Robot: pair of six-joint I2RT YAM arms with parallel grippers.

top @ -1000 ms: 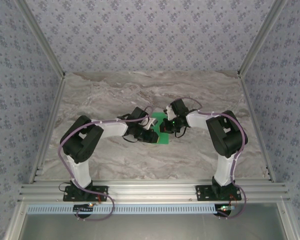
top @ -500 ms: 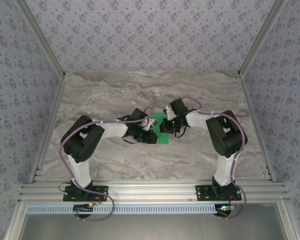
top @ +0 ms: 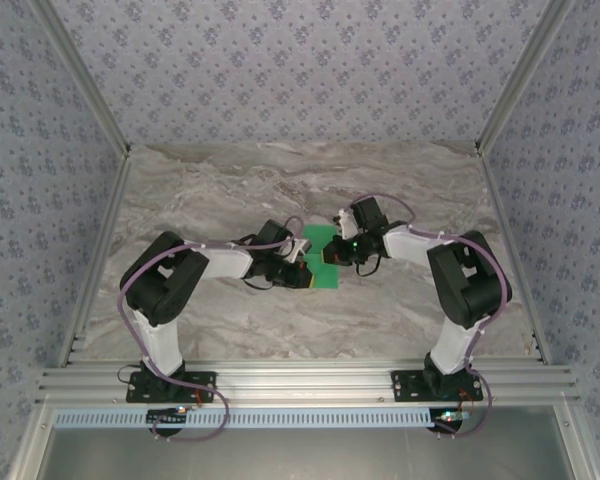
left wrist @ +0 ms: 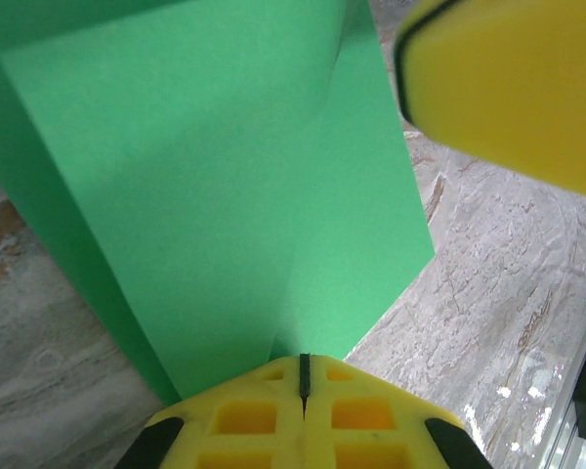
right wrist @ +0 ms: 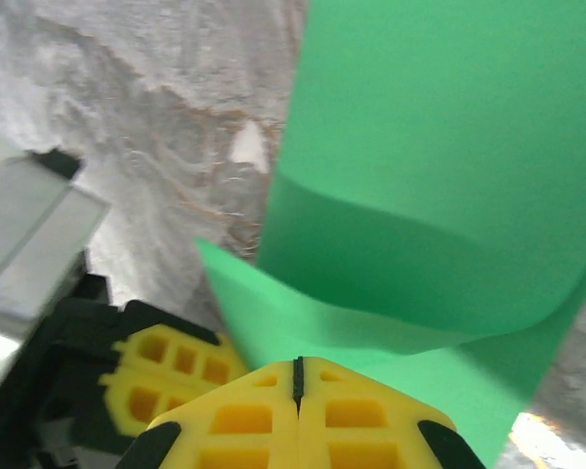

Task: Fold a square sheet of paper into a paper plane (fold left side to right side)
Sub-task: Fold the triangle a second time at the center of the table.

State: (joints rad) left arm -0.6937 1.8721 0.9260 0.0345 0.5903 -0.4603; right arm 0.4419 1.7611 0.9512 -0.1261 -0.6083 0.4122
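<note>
The square sheet of paper [top: 323, 241] is bright green and lies mid-table, partly lifted and curled between the two grippers. In the left wrist view the paper [left wrist: 225, 195] has a crease running down into my left gripper [left wrist: 305, 363], whose yellow jaws are shut on its near edge. In the right wrist view a raised flap of the paper [right wrist: 439, 147] bends over toward my right gripper [right wrist: 298, 366], which is shut on it. From above, the left gripper [top: 305, 272] is at the sheet's left side and the right gripper [top: 332, 256] at its right side, close together.
The marble-patterned table [top: 230, 190] spreads around the sheet. Patterned walls with metal posts close the back and sides. An aluminium rail [top: 300, 380] with both arm bases runs along the near edge. The other gripper's yellow finger [left wrist: 508, 88] hangs close over the paper.
The left gripper has closed at the sheet's near edge. The right arm's elbow has swung out to the right while its gripper stayed at the paper.
</note>
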